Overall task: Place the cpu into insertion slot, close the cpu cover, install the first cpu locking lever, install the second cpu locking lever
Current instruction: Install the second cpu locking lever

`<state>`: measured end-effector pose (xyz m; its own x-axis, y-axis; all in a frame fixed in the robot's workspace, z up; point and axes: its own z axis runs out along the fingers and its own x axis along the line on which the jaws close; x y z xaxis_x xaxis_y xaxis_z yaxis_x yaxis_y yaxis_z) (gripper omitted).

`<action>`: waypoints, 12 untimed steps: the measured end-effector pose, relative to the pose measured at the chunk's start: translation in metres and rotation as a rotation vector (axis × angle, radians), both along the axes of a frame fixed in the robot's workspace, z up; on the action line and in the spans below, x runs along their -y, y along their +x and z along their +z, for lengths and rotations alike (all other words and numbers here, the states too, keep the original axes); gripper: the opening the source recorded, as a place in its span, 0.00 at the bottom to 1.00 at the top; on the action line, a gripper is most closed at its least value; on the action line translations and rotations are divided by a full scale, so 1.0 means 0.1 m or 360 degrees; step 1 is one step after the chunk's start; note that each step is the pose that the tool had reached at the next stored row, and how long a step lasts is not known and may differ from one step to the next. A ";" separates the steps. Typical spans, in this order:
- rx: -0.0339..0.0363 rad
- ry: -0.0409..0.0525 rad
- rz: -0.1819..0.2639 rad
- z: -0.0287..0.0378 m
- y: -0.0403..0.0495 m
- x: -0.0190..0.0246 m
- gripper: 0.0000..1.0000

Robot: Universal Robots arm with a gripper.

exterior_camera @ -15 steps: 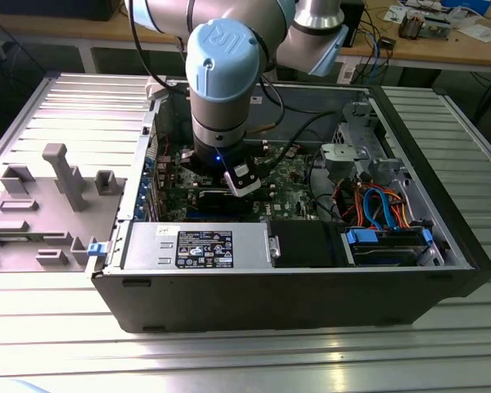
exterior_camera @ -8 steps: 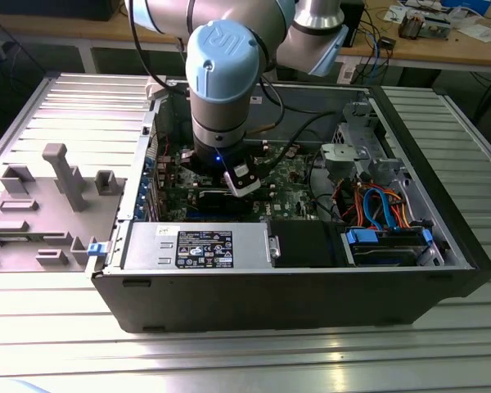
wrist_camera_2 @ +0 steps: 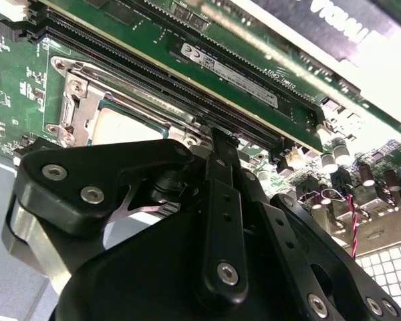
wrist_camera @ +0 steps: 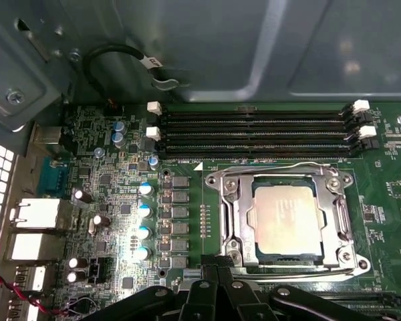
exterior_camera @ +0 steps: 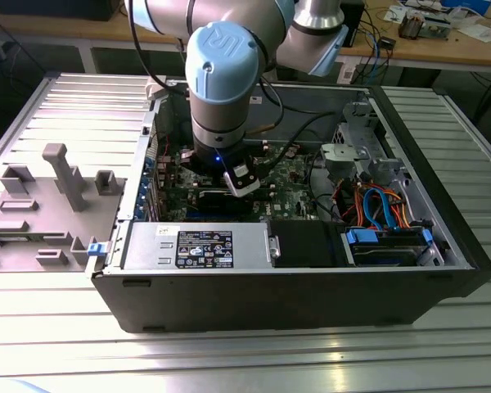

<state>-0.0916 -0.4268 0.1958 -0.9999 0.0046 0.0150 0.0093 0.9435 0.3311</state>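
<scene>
The cpu [wrist_camera: 286, 219], a pale silver square, lies flat in the insertion slot [wrist_camera: 216, 192] on the green board. The cpu cover [wrist_camera: 239, 222], a silvery frame, lies down around it, its window showing the chip's top. A thin wire lever [wrist_camera: 274, 166] runs along the socket's edge nearest the memory slots. My gripper [wrist_camera: 211, 269] has its black fingers together at the socket's opposite edge, by one corner, with nothing visibly between them. In the second wrist view the gripper [wrist_camera_2: 217, 144] points down just beside the cpu [wrist_camera_2: 123, 127]. The arm [exterior_camera: 221, 74] reaches down into the open computer case.
Long black memory slots [wrist_camera: 254, 130] lie beside the socket, and a row of capacitors [wrist_camera: 144, 221] stands on its other side. The case holds a power supply [exterior_camera: 196, 246] and a drive bay with blue clips [exterior_camera: 389, 246]. A grey fixture tray [exterior_camera: 41, 205] lies at the exterior view's left.
</scene>
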 end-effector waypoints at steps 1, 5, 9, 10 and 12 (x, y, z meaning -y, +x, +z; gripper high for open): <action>0.0000 0.0000 0.0000 -0.001 -0.003 -0.001 0.11; 0.0000 0.0001 0.0000 -0.011 -0.008 -0.009 0.11; 0.0000 0.0005 0.0000 -0.020 -0.010 -0.017 0.11; 0.0000 0.0006 0.0000 -0.022 -0.012 -0.019 0.11; 0.0000 0.0006 0.0000 -0.022 -0.014 -0.022 0.11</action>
